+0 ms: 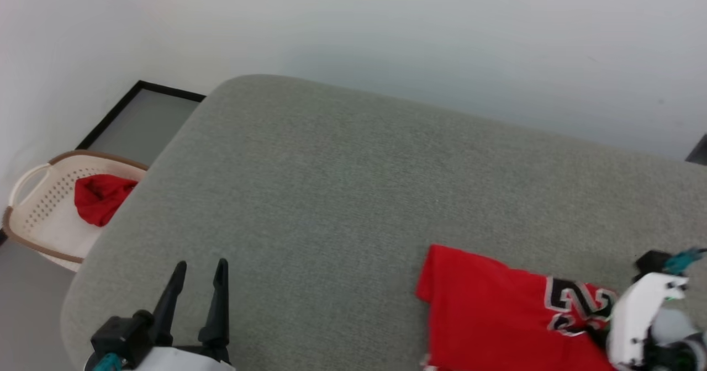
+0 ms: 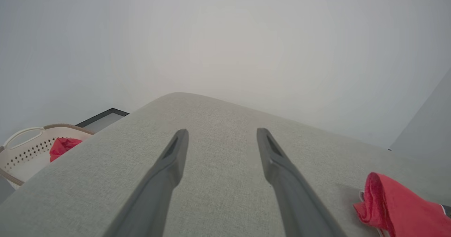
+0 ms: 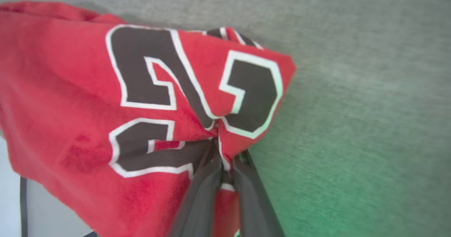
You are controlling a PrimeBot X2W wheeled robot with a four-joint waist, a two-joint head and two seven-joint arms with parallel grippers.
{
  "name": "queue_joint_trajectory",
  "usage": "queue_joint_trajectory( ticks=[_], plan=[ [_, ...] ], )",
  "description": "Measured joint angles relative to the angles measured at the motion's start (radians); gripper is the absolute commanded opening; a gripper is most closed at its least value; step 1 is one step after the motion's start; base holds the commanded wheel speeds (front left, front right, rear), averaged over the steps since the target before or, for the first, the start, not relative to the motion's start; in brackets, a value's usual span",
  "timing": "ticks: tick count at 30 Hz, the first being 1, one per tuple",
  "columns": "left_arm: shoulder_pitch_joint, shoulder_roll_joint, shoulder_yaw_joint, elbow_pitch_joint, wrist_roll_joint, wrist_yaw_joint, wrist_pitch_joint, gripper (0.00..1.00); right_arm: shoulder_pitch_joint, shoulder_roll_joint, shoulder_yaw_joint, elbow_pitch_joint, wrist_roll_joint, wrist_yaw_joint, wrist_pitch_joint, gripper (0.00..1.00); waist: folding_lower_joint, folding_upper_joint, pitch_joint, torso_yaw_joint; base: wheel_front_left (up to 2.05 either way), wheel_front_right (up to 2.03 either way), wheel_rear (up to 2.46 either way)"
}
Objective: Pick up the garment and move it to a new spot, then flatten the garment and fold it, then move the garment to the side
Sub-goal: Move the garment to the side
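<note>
The right gripper (image 3: 224, 152) pinches the garment (image 1: 486, 310) by its lettering at the grey cushion's (image 1: 331, 183) near right edge. The left gripper (image 1: 201, 265) gapes empty. Lifting, flattening and folding look already done.

A: Is it bright?
B: Yes, soft even light everywhere. The white wall (image 2: 225, 36) looks washed out.
A: Anything fuzzy?
B: The bright red jersey (image 3: 70, 106) is blurry up close, and a green glow tints the grey cloth-covered bench (image 3: 352, 177) beside it.

The left gripper (image 1: 200, 269) has long black tapered fingers (image 1: 168, 299), white shell (image 1: 179, 363), teal cable (image 1: 109, 362).
</note>
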Motion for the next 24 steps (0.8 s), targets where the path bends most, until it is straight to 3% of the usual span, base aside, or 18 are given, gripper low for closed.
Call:
queue_joint_trajectory(
  ticks=[15, 24],
  plan=[
    [-0.06, -0.01, -0.016, -0.043, 0.019, 0.0, 0.0, 1.0, -0.152, -0.241, 0.008, -0.013, -0.048, -0.002, -0.009, 0.0, 0.0, 0.0, 0.08, -0.096, 0.0, 0.0, 0.0],
    [-0.107, -0.009, -0.035, -0.058, 0.019, 0.0, 0.0, 1.0, -0.262, -0.429, 0.065, -0.031, -0.101, -0.002, -0.064, 0.0, 0.0, 0.0, 0.158, -0.154, 0.0, 0.0, 0.0]
  ],
)
